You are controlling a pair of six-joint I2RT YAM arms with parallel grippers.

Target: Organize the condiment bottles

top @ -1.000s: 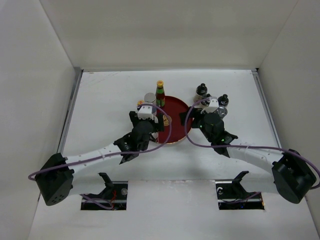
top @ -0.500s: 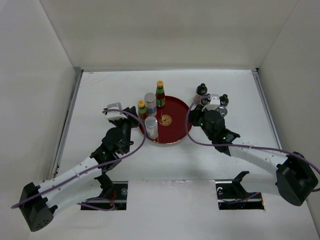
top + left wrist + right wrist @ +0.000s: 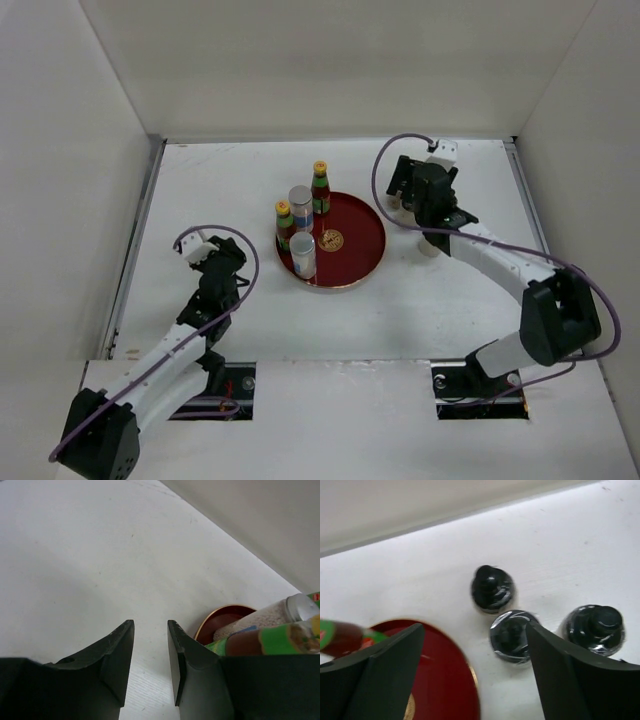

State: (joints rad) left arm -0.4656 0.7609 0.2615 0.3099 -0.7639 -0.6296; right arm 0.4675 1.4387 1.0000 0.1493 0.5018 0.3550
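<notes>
Near left, the left gripper point(image 3: 150, 625) hangs over the table point(image 3: 75, 555), jaws part open, empty. Two green-red bottles point(image 3: 285, 222) and two shakers point(image 3: 303, 255) stand on the red plate point(image 3: 362, 235). Far right, the right gripper point(image 3: 475, 626) gapes wide, empty, above three black-capped cruets point(image 3: 491, 589).

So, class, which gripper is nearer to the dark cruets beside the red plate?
Right. The right gripper hangs open just above the dark cruets, beside the red plate. The left gripper hangs part open on the plate's opposite side, well apart from them.
</notes>
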